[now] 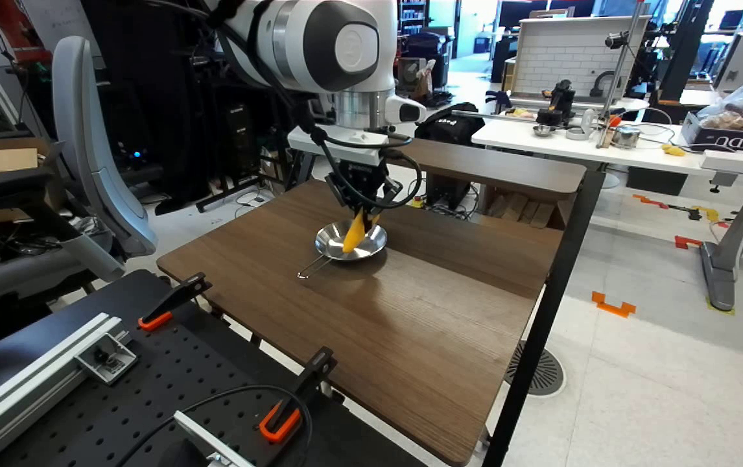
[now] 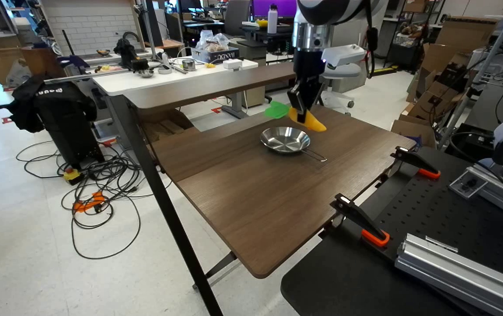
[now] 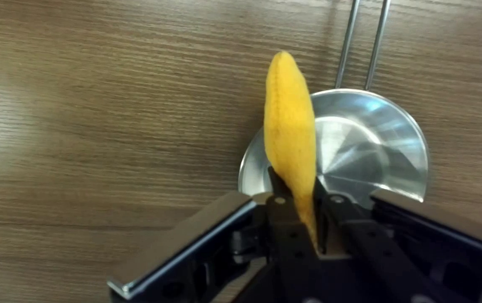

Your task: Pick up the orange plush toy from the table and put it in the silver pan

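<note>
The orange plush toy is a tapered yellow-orange carrot shape; it shows in both exterior views (image 1: 353, 236) (image 2: 313, 122) and in the wrist view (image 3: 290, 122). Its green tip shows in an exterior view (image 2: 276, 109) and is hidden in the wrist view. My gripper (image 3: 294, 176) is shut on the toy and holds it in the air; it also shows in an exterior view (image 2: 302, 116). The silver pan (image 2: 285, 142) sits on the brown table (image 2: 251, 197), below the toy. In the wrist view the toy overlaps the left part of the pan (image 3: 367, 147), its narrow end reaching past the rim.
The pan's thin wire handle (image 1: 314, 267) sticks out over the table. A black perforated bench (image 1: 170, 383) with orange-handled clamps (image 1: 281, 421) adjoins the table edge. A raised brown shelf (image 1: 495, 168) runs along another side. A black post (image 1: 540, 324) stands at the table's side.
</note>
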`<state>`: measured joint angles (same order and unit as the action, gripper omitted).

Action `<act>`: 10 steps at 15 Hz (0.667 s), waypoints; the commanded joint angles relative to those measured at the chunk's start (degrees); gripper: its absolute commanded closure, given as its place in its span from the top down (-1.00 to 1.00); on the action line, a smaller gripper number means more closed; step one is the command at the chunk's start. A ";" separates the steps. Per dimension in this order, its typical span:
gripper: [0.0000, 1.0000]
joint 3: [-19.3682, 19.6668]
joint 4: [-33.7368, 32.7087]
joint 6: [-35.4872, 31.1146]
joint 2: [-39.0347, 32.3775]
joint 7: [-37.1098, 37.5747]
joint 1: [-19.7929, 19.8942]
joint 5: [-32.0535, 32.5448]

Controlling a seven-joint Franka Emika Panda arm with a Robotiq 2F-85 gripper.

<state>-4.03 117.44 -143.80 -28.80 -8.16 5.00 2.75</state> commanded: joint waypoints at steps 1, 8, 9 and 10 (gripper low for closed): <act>-0.26 -0.31 -3.47 1.53 -3.28 -1.90 -0.64 -1.61; 0.61 -0.64 -4.44 1.88 -4.78 -1.51 -1.04 -1.34; 0.78 -0.73 -4.04 1.77 -4.26 -1.56 -1.00 -1.45; 0.91 -0.80 -3.56 1.58 -3.67 -1.66 -0.97 -1.49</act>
<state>-4.77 114.28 -143.54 -33.41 -8.36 4.43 2.69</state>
